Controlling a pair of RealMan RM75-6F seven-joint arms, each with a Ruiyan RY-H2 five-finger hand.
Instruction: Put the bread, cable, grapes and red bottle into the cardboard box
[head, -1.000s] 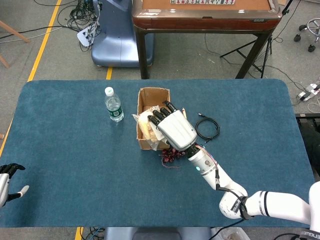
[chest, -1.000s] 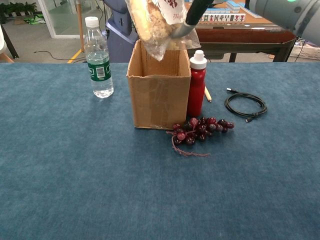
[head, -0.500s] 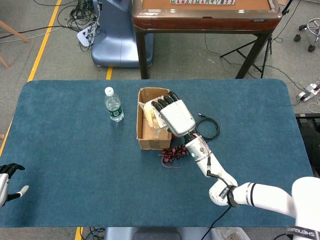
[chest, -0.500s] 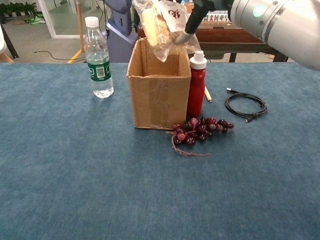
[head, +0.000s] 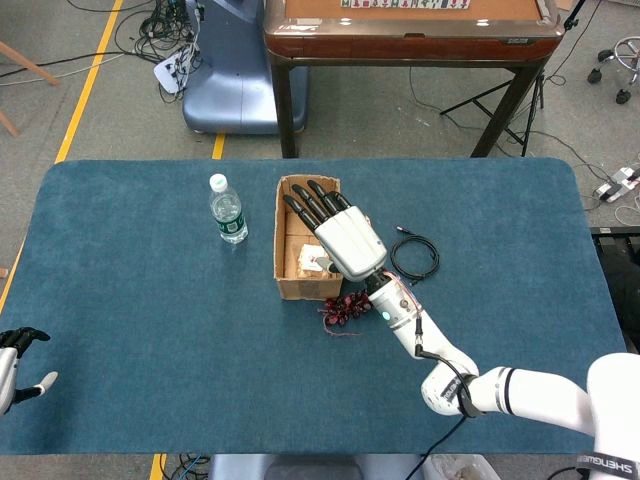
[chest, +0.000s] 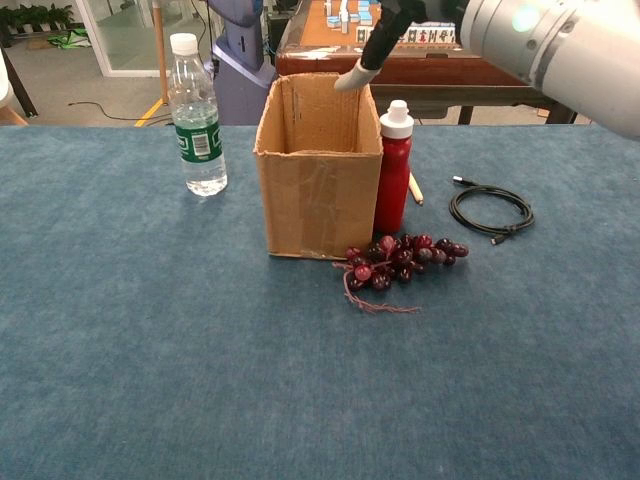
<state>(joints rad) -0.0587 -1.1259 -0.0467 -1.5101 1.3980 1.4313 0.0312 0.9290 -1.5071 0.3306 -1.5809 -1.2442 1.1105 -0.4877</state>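
My right hand (head: 340, 232) hovers over the open cardboard box (head: 279, 240), fingers stretched out and apart, holding nothing. The bagged bread (head: 312, 263) lies inside the box, partly under the hand. In the chest view only one fingertip (chest: 357, 75) pokes down above the box (chest: 310, 200). The red bottle (chest: 393, 170) stands upright against the box's right side; the head view hides it under the hand. Dark grapes (chest: 400, 258) lie at the box's front right corner. The coiled black cable (chest: 490, 210) lies further right. My left hand (head: 15, 365) hovers open at the table's near left edge.
A clear water bottle (chest: 195, 115) with a green label stands left of the box. A thin stick (chest: 414, 188) lies behind the red bottle. Beyond the blue table (head: 150, 300) stand a wooden table (head: 410, 25) and a blue machine base (head: 230, 70).
The right hand has let go of the bread, which dropped into the box. Its fingers have spread out flat above the opening. The left hand has not moved.
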